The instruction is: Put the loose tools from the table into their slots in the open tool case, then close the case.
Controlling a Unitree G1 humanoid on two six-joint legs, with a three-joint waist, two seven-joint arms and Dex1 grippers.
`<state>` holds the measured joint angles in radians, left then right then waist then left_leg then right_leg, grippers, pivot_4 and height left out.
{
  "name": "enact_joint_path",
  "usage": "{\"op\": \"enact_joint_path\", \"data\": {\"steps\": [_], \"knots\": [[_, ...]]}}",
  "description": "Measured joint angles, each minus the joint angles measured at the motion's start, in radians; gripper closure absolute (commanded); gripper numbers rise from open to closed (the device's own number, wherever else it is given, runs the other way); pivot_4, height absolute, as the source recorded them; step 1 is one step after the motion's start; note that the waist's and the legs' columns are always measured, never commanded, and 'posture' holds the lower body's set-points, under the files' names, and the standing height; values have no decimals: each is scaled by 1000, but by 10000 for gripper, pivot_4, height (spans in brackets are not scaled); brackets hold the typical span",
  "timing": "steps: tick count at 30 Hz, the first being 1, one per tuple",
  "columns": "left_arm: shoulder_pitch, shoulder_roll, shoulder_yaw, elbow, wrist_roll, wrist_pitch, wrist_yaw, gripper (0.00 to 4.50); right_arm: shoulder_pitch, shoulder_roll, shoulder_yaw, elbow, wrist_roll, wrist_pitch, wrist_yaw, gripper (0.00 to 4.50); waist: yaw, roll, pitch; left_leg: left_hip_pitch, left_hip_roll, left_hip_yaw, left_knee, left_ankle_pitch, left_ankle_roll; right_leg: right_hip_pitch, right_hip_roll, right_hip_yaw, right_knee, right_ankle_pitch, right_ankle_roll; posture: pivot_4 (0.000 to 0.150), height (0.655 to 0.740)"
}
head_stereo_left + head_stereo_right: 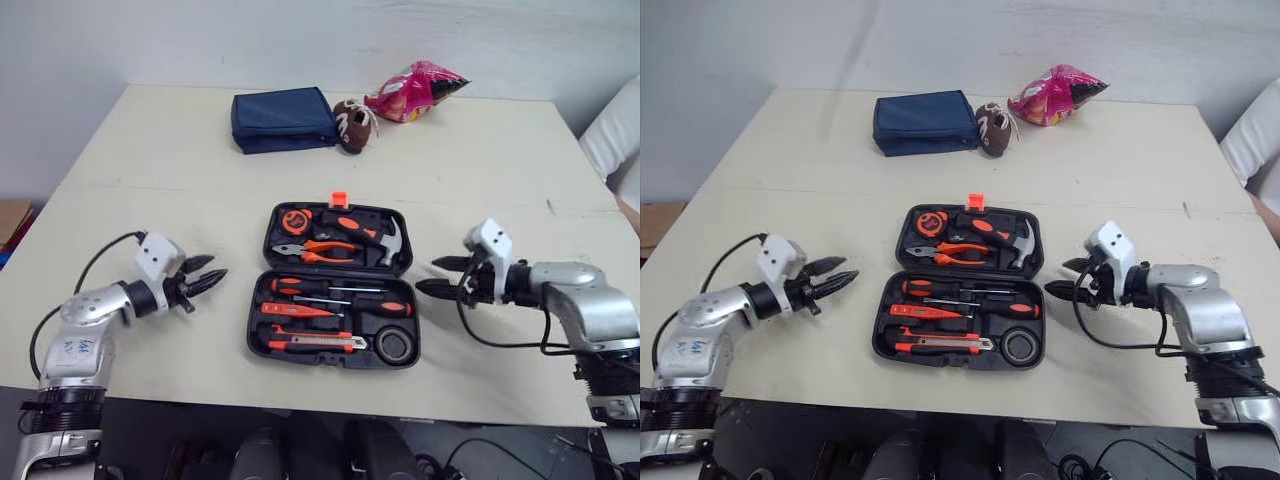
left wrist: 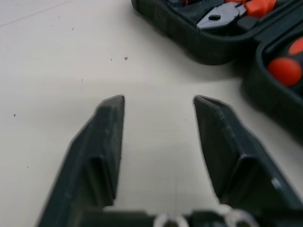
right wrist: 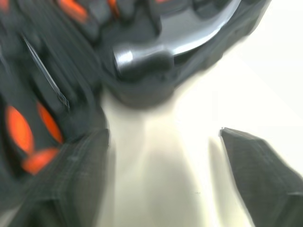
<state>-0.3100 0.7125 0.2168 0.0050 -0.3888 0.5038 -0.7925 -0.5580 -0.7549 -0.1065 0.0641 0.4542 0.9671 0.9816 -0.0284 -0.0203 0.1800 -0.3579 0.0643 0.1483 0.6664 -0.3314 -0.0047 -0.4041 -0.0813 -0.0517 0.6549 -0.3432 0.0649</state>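
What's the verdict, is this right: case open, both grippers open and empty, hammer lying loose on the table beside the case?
Not quite. The hammer is not loose on the table; it sits in the far half of the tool case, per the left eye view. The rest holds: case open, left gripper and right gripper open and empty.

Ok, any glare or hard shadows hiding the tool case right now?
Left eye view: even light, tool case readable, soft shadows only. Right wrist view: bright glint on the hammer head. Left wrist view: soft shadow beneath the case wall.
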Motion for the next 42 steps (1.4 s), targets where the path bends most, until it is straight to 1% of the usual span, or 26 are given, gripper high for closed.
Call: {"op": "enact_joint_path", "data": {"steps": [1,2,3,5,7,9,10,13,18,22,27,33,36,41,42], "knots": [[-35,20,-1,-32,-27,97,12,4240,-44,-23,-7,-20,15,95,-27,0,0,0,0,-2,0,0,0,0,0,-3,0,1,1,0,0,1500,7400],[-74,31,-1,-63,-53,184,26,433,-83,-65,13,-43,17,169,-43,0,0,0,0,-4,0,0,0,1,-1,-6,0,1,1,0,0,1500,7400],[-111,31,-2,-84,-75,263,47,433,-115,-110,54,-61,13,228,-53,0,1,0,0,-5,0,0,-1,1,-1,-7,0,0,1,0,-1,1500,7400],[-184,3,-3,-103,-107,427,112,433,-176,-117,98,-63,10,332,-81,0,0,-1,-1,-8,1,-1,-1,1,-2,-8,2,-1,0,-1,-1,1500,7400],[-252,-47,-28,-101,-111,550,190,433,-231,-42,102,-22,19,430,-122,0,-4,-1,0,-11,0,0,1,2,-1,-11,2,0,2,0,-1,1500,7400],[-290,-68,-61,-102,-110,617,230,433,-267,8,110,22,20,495,-162,0,-6,-1,0,-13,0,2,1,2,-1,-13,2,1,5,0,0,1500,7400],[-300,-70,-69,-97,-105,633,244,433,-282,24,109,41,16,508,-181,0,-6,-1,0,-13,0,2,1,3,-1,-13,3,1,5,0,0,1500,7400],[-369,-86,-117,-9,-46,644,312,433,-370,89,105,134,-23,518,-267,0,-4,-1,0,-14,0,3,2,4,-2,-15,3,2,4,0,0,1500,7400],[-432,-120,-173,89,-25,661,322,433,-440,131,120,238,-57,516,-332,0,-1,-1,0,-15,-1,3,2,4,-2,-16,2,1,6,0,0,1500,7400],[-453,-126,-193,136,-11,647,316,433,-450,138,170,286,-73,515,-352,0,-1,-1,0,-18,-1,3,2,4,-2,-19,3,2,7,0,0,1500,7400],[-483,-168,-197,207,6,618,317,433,-463,163,174,305,-81,515,-375,0,-1,-1,0,-19,-1,5,4,4,-2,-22,3,3,8,0,0,1500,7400],[-508,-180,-212,250,31,597,307,433,-486,184,169,346,-88,520,-407,0,-2,-1,0,-19,-1,5,8,4,-2,-22,3,4,10,0,0,1500,7400],[-527,-181,-226,270,40,597,291,8121,-505,196,162,385,-94,523,-422,7462,-2,-1,0,-19,-1,5,10,4,-2,-21,3,4,11,0,0,1500,7400],[-542,-188,-239,276,36,610,242,30570,-531,240,120,431,-88,544,-430,31790,-4,-2,-1,-18,0,5,12,4,-2,-21,3,4,14,0,0,1500,7400],[-541,-188,-236,275,37,612,239,35394,-535,254,90,448,-86,546,-437,37819,-4,-2,-1,-18,0,5,13,4,-2,-21,3,4,15,0,0,1500,7400]]}}
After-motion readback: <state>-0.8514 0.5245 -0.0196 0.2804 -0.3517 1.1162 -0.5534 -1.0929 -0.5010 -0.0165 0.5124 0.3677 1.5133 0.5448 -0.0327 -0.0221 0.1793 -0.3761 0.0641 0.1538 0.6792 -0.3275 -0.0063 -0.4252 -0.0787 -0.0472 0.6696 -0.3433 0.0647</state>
